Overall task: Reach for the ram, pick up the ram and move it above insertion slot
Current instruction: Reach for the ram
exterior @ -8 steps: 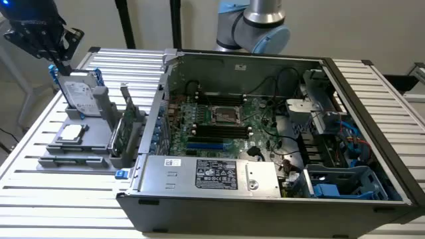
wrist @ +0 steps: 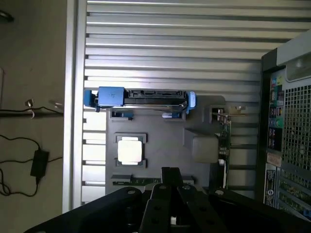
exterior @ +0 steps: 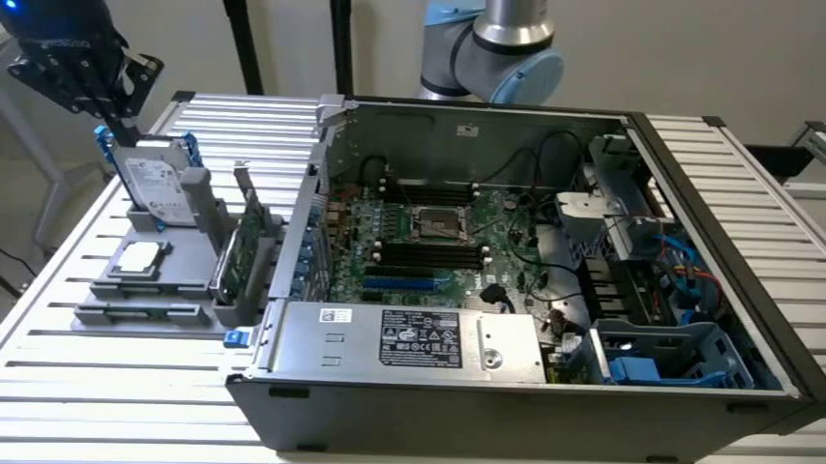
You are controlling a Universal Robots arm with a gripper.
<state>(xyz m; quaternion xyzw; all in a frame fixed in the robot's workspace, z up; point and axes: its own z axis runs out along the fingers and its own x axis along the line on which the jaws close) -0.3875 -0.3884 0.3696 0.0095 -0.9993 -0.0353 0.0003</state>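
At the exterior view's right stood the open computer case (exterior: 516, 411); left of it sat the gray fixture (exterior: 188, 266) with 1 upright hard drive (exterior: 155, 184). Above the hard drive hung the gripper (exterior: 126, 130), seemingly pressed together, holding nothing. The ram (wrist: 136, 182) lay at the fixture's near edge. Descending from there, I judged, could clip the hard drive.

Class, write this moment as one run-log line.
phase: reach | gripper: raised over grey holder | ram: lying in holder, ungripped | hard drive: upright in holder
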